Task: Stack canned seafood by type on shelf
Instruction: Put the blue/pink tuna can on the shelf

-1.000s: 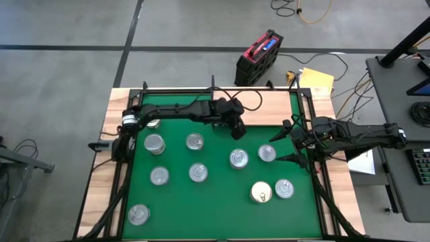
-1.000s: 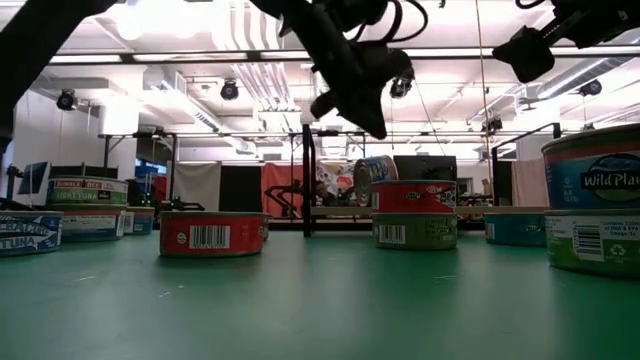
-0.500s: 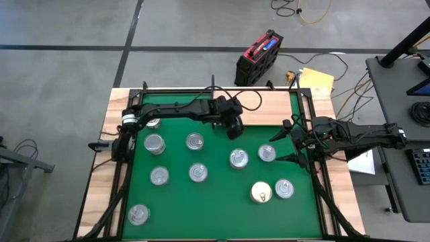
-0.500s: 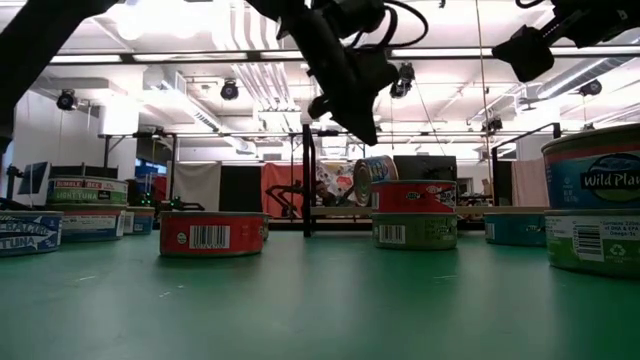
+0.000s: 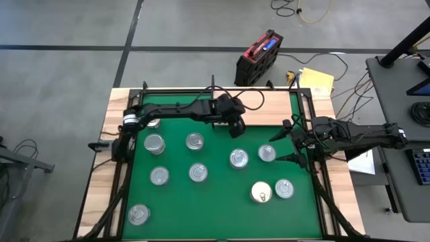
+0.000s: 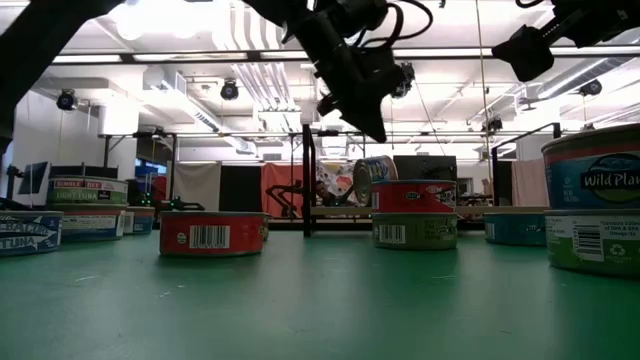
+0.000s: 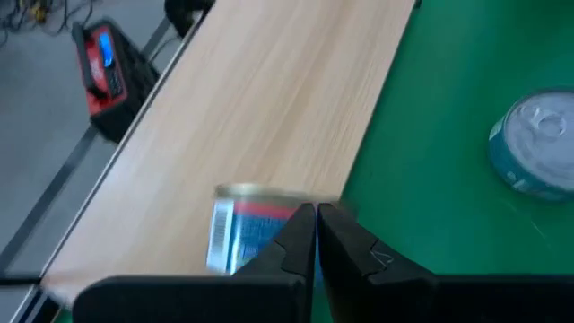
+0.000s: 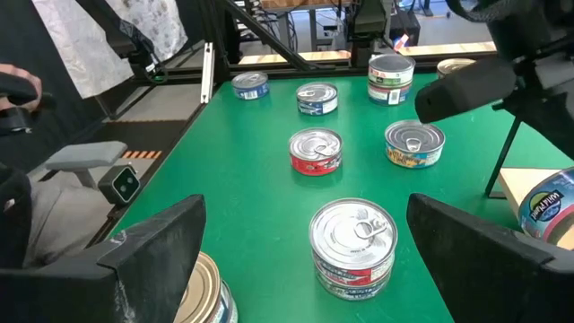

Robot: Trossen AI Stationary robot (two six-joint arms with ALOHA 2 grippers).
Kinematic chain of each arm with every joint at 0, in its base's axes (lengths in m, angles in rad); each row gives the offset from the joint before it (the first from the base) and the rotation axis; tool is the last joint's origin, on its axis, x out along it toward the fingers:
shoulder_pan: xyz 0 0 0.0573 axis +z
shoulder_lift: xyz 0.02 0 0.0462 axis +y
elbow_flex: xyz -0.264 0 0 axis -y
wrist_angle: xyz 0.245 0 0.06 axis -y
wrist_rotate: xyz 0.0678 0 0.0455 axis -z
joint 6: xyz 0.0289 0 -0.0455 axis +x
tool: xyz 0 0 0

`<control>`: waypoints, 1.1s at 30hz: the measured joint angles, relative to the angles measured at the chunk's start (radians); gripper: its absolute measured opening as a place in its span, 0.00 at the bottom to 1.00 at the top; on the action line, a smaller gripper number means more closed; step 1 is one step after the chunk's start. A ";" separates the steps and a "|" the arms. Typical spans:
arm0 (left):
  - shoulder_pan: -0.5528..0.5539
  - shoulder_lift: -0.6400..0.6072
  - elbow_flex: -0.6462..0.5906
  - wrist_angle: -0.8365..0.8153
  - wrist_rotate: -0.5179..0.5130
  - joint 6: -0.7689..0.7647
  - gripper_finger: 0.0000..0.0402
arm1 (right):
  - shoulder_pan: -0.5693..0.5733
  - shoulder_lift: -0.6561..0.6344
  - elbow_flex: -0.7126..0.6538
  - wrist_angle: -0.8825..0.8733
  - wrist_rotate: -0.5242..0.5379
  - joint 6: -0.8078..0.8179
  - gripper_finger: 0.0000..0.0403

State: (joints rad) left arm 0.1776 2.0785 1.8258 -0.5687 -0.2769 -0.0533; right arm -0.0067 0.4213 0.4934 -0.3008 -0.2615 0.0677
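Note:
My left gripper (image 5: 237, 130) is shut on nothing and hangs over the near edge of the shelf (image 5: 272, 111), a pale wood board along the table's far side. Just below and beyond its fingertips (image 7: 316, 220) a can (image 7: 251, 231) with a gold rim and a red and blue label lies tipped on the board. In the low view that can (image 6: 374, 180) is clear below the gripper (image 6: 378, 130). Several more cans of seafood stand on the green mat, such as a silvery one (image 5: 238, 158) and a gold-lidded one (image 5: 261, 193). My right gripper (image 5: 285, 144) waits open at the mat's right edge.
Some cans are stacked two high: a red one on a green one (image 6: 414, 215) and a pair near my right gripper (image 8: 352, 244). Single cans (image 5: 154, 143) (image 5: 139, 214) dot the mat's left half. A black frame rims the mat. A red toolbox (image 5: 259, 57) lies on the floor beyond the table.
My left gripper has rolled a little about its own pointing line while staying in place above the tipped can. The can and the other cans have kept where they were.

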 joint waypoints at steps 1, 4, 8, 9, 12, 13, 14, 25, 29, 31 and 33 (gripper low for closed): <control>0.000 0.002 0.001 -0.005 0.000 0.006 0.00 | 0.000 0.000 0.000 0.000 0.000 0.000 0.94; 0.000 0.008 0.005 0.001 0.001 0.021 0.00 | 0.000 0.000 0.000 0.000 0.000 0.000 0.94; 0.001 0.012 0.005 -0.002 0.001 0.023 0.00 | 0.000 0.000 0.000 0.000 0.000 0.000 0.94; 0.001 0.012 0.005 -0.004 0.000 0.023 0.00 | 0.000 0.000 0.000 0.000 0.000 0.000 0.94; 0.001 0.013 0.005 -0.023 0.000 0.023 0.00 | 0.000 0.000 0.000 0.000 0.000 0.000 0.94; 0.001 0.013 0.005 -0.030 0.000 0.023 0.00 | 0.000 0.000 0.000 0.000 0.000 0.000 0.94; 0.001 0.013 0.005 -0.033 0.000 0.023 0.00 | 0.000 0.000 0.000 0.000 0.000 0.000 0.94; 0.001 0.013 0.000 -0.033 -0.004 0.027 0.00 | 0.000 0.000 0.000 0.000 0.000 0.000 0.94; 0.001 0.013 0.000 -0.016 -0.027 0.048 0.00 | 0.000 0.000 0.000 0.000 0.000 -0.006 0.94; 0.002 0.013 0.000 0.005 -0.039 0.054 0.00 | 0.000 0.000 0.000 0.000 0.000 -0.013 0.94; 0.002 0.013 0.001 0.018 -0.039 0.065 0.00 | 0.000 0.000 0.000 0.000 0.000 -0.013 0.94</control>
State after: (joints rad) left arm 0.1799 2.0918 1.8273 -0.5509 -0.3159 0.0118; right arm -0.0067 0.4213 0.4934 -0.3004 -0.2611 0.0547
